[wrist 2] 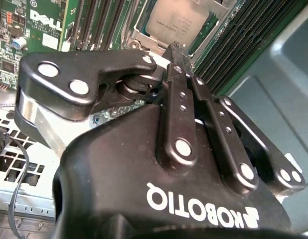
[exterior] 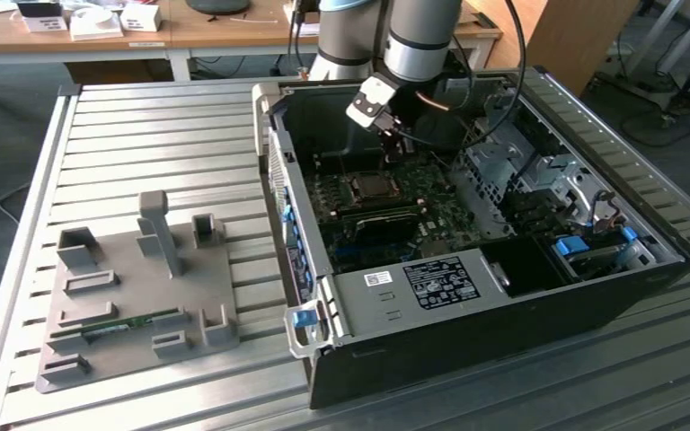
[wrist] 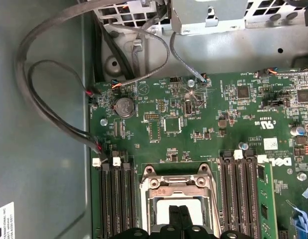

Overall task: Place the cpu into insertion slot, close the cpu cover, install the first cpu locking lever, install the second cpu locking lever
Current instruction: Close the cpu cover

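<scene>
Greyish cpu point(wrist 2: 179, 20) sits in the insertion slot point(wrist: 145, 199); end effector point(wrist: 179, 216) hovers right over it, pinched together, likely as a narrow pushing tip.

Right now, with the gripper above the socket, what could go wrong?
1. The gripper hangs shut just over the cpu in the insertion slot; pushing down there might scratch or shift the chip.
2. Memory slots flank the socket closely, so a sideways slip could hit them.
3. Loose cables lie beside the board and might snag the arm.
</scene>
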{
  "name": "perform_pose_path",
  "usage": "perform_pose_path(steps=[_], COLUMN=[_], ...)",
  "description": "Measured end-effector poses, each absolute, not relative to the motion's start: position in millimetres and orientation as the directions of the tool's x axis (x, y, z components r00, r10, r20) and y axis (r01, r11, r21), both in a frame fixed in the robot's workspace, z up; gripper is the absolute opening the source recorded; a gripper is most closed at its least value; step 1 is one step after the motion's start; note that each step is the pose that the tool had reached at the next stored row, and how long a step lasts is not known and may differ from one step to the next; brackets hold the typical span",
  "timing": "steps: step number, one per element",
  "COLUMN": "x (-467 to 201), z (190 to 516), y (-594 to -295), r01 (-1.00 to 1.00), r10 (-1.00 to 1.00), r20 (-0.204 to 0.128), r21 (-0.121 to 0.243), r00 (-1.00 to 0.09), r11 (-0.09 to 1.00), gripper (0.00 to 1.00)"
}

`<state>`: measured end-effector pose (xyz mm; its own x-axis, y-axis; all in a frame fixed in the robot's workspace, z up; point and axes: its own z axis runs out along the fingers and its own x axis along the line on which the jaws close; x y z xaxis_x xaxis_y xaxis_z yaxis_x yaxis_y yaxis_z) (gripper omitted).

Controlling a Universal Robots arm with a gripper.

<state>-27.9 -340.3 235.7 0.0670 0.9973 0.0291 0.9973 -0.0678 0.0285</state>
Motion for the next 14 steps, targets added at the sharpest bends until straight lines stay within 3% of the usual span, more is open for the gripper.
perform_pose_path(steps=[14], x=[-28.2], z=[235.6], y=[-340.3], r01=[0.999], r10=[0.999], r20=[0.029], r21=[0.029], r00=[0.041], r11=[-0.042], gripper=[0.11])
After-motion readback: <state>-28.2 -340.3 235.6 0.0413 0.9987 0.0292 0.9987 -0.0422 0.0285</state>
